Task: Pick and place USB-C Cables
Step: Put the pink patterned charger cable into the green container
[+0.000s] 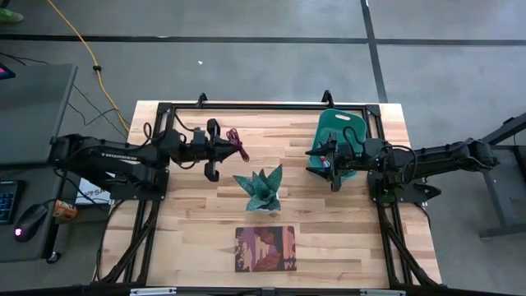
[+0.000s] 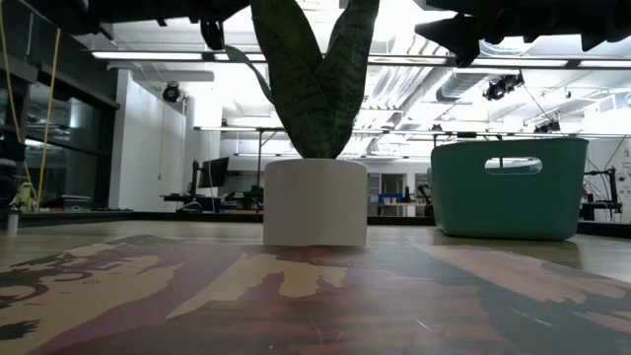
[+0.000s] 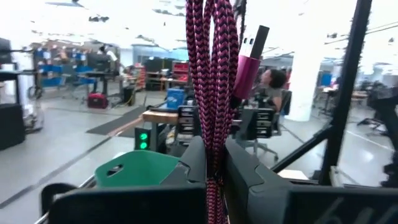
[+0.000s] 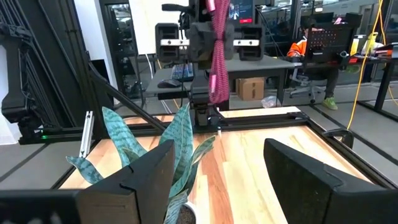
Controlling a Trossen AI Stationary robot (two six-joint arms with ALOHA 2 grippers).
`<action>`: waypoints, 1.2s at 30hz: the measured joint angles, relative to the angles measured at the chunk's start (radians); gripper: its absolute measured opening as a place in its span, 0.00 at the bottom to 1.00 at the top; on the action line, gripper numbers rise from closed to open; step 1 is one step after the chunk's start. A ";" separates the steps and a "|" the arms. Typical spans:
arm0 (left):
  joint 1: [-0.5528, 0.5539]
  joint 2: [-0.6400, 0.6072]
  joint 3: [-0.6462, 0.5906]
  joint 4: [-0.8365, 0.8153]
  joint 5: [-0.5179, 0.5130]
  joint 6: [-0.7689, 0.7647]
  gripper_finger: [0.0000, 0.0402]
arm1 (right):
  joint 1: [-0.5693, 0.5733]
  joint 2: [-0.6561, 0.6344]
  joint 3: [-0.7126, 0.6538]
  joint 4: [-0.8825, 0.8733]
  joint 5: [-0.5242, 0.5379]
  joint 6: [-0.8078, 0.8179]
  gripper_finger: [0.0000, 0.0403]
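The dark red braided cable bundle (image 1: pixel 237 146) is lifted above the table's far left part, in my left gripper (image 1: pixel 228 149), which is shut on it. In the left wrist view the bundle (image 3: pixel 213 74) rises past the fingers, its magenta plug (image 3: pixel 247 62) beside it. My right gripper (image 1: pixel 317 162) hovers open next to the green basket (image 1: pixel 355 123) and touches nothing; its wrist view looks across at the held cable (image 4: pixel 218 59). A whitish-grey cable shows in the green basket. My left gripper pinches the dark red bundle between its two fingers (image 3: pixel 186 165), several strands together (image 3: pixel 214 158). The fingers come level from the table's left, and the bundle lies across them. It is lifted clear of the table, with loops (image 4: pixel 219 87) reaching out on both sides of the fingers.
A teal-leaved plant in a white pot (image 1: pixel 261 191) (image 2: pixel 314 202) stands mid-table between the two arms. A reddish-brown book (image 1: pixel 265 248) lies at the near edge. The green basket (image 2: pixel 508 192) (image 3: pixel 134 168) sits at the far right, and a black frame (image 1: pixel 263 106) rims the table.
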 joint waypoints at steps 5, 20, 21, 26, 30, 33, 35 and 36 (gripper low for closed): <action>0.023 0.000 0.012 -0.046 -0.003 0.000 0.00 | 0.000 0.000 0.000 -0.008 0.000 -0.004 0.59; 0.076 0.166 0.121 -0.016 -0.048 -0.007 0.00 | -0.001 0.065 0.000 0.089 0.112 -0.004 0.59; 0.083 0.207 0.150 -0.019 -0.040 -0.008 0.00 | -0.001 0.084 0.000 0.108 0.111 -0.006 0.59; 0.088 0.394 0.307 -0.014 -0.005 0.004 0.00 | -0.001 0.185 0.000 0.227 0.118 -0.063 0.59; 0.072 0.521 0.414 -0.017 0.031 0.019 0.00 | -0.003 0.236 0.000 0.306 0.153 -0.079 0.59; 0.060 0.590 0.475 -0.014 0.075 0.027 0.00 | -0.007 0.242 0.000 0.315 0.196 -0.102 0.59; 0.054 0.622 0.502 -0.016 0.096 0.028 0.00 | -0.007 0.242 0.000 0.313 0.212 -0.100 0.59; 0.052 0.635 0.512 -0.016 0.111 0.033 0.00 | -0.007 0.241 0.000 0.312 0.213 -0.091 0.59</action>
